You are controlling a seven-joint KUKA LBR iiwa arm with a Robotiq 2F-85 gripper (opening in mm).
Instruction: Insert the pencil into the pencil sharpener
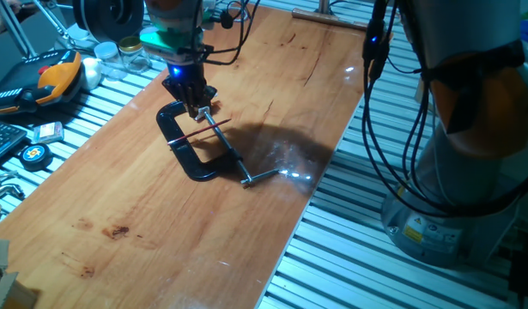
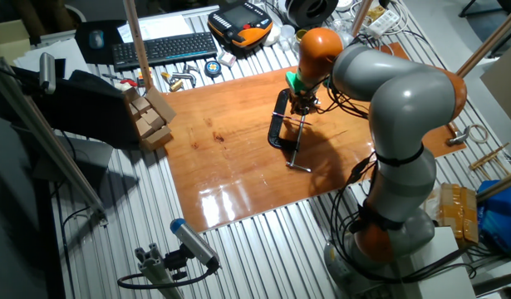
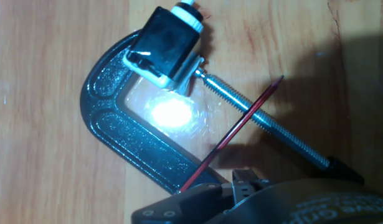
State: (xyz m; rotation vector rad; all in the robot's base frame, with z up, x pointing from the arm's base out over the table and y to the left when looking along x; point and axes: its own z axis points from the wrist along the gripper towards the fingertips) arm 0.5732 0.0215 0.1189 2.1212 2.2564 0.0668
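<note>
Hand [image 3: 238,186] hangs low over the clamp [image 3: 126,134], shut and empty above the pencil [image 3: 231,134], whose dark tip points up and away past the screw rod [image 3: 260,118], with the pencil sharpener [image 3: 166,46] off to the tip's left.

Hot white glare blooms on the table [image 3: 48,93] inside the clamp [image 3: 110,134]; a dark shadow falls right; edges soft.
</note>
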